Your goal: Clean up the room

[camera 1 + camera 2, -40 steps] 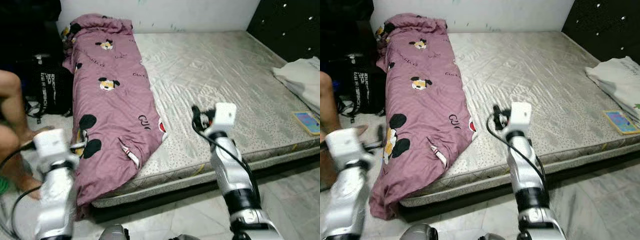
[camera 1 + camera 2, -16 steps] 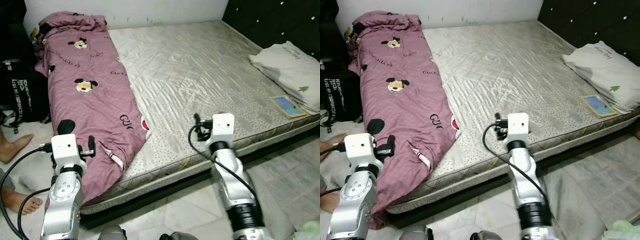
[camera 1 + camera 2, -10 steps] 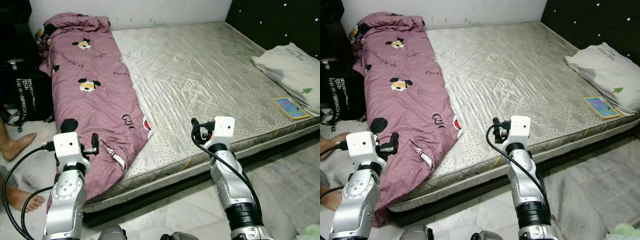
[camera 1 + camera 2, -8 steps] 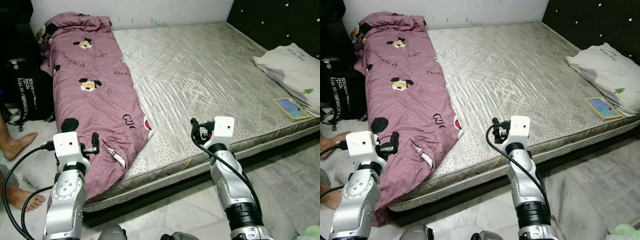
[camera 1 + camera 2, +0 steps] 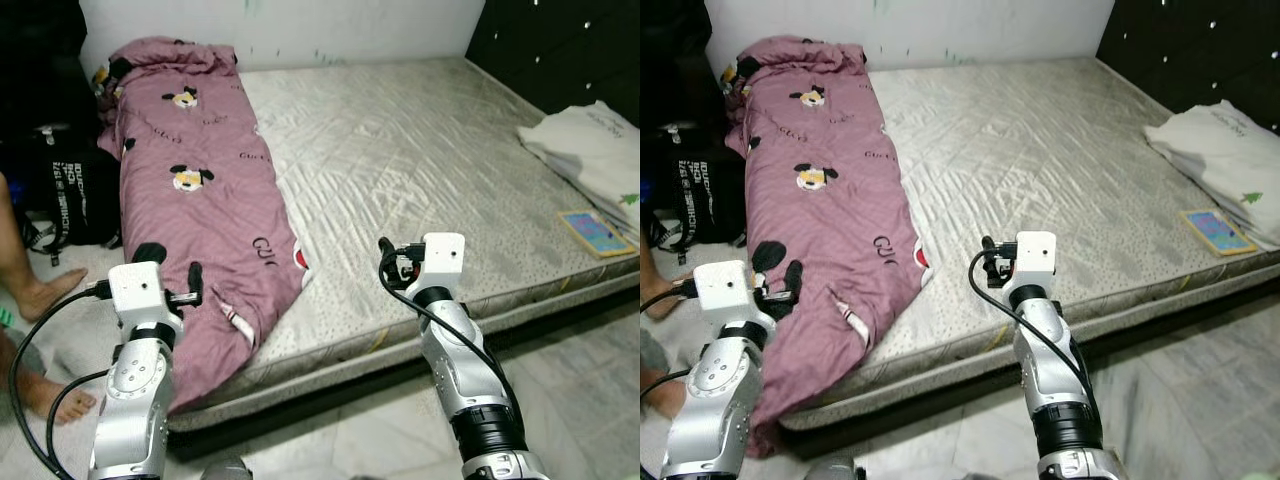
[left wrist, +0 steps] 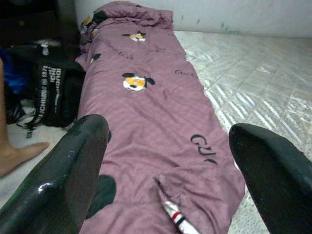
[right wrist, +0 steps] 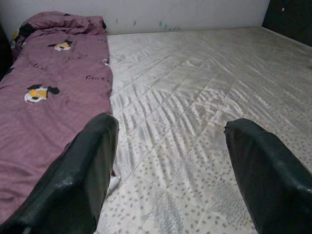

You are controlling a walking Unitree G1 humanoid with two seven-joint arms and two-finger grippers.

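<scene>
Mauve cartoon-print quilt (image 5: 200, 230) bunched along left edge of bare grey quilted mattress (image 5: 420, 170), lower end drooping off near corner. Left gripper (image 6: 161, 165) spread wide above drooping end; right gripper (image 7: 165, 165) spread over near edge. Risk: thin pinch, heavy cloth slides floorward.

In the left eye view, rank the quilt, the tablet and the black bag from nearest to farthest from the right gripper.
From the right gripper:
1. Purple quilt, on the mattress's left side.
2. Tablet, at the mattress's right edge, by the folded white cloth.
3. Black bag, on the floor, far left.
</scene>
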